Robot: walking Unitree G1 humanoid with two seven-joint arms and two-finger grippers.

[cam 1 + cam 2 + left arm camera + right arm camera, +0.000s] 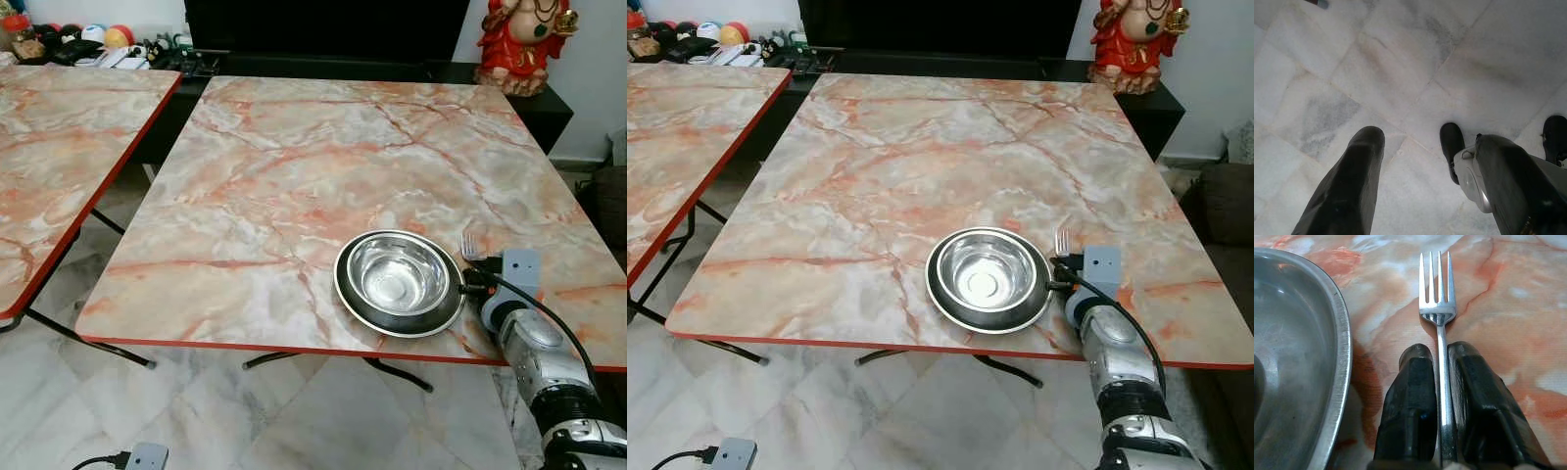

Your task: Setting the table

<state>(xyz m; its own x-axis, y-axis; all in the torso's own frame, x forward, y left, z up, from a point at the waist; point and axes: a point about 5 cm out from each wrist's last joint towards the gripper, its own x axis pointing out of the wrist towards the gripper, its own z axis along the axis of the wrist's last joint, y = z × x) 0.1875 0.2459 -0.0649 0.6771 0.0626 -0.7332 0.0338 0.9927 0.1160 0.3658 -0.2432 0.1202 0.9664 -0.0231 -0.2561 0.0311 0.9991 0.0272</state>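
1. The right gripper [1439, 357] is closed on the handle of a fork [1437, 308]; its two black fingers [1410, 396] press the thin metal handle from both sides, with almost no gap left between them.
2. This gripper is low over the marble-pattern table [294, 166], near the front edge on the robot's right side, and the silver right arm [534, 343] reaches in over that edge.
3. The fork lies with its long axis in line with the fingers. Its tines point away from the robot, toward the far side of the table, and the handle runs back between the fingers.
4. In the head views the tines [471, 246] stick out just beyond the wrist camera box, just beside the right rim of the dishes.
5. A steel bowl [399, 274] sits inside a dark-rimmed steel plate [345, 287], directly left of the fork. I cannot tell if the fork touches the table surface.
6. The left gripper [1415, 171] hangs over the pale tiled floor [1400, 63] with its fingers spread wide and nothing between them.
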